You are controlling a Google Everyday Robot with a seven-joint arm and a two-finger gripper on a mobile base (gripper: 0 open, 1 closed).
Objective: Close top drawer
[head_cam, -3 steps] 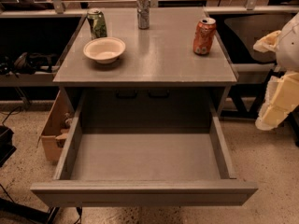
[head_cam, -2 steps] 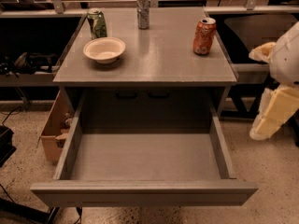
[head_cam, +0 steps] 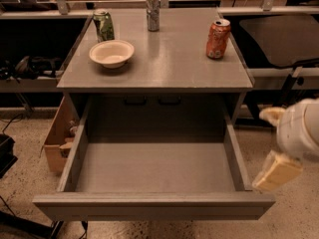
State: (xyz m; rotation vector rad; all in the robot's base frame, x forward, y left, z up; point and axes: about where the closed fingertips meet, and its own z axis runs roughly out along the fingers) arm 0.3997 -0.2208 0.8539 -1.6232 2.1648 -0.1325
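The top drawer (head_cam: 154,205) is a wide grey box pulled far out of the cabinet. Its inside (head_cam: 157,168) is bare and its flat front panel faces the camera at the bottom of the view. My gripper (head_cam: 261,148) is at the right edge of the view, just outside the drawer's right side wall near its front corner. Its two cream fingers (head_cam: 276,172) stand apart with nothing between them. The lower finger is close to the right end of the front panel; I cannot tell if it touches.
On the cabinet top (head_cam: 164,59) stand a white bowl (head_cam: 111,53), a green can (head_cam: 103,25), a silver can (head_cam: 153,12) and an orange can (head_cam: 218,38). A cardboard box (head_cam: 57,141) sits on the floor at the left. Shelving frames flank both sides.
My gripper has moved down and to the left, from beside the cabinet top to the drawer's right front corner. The drawer has not moved.
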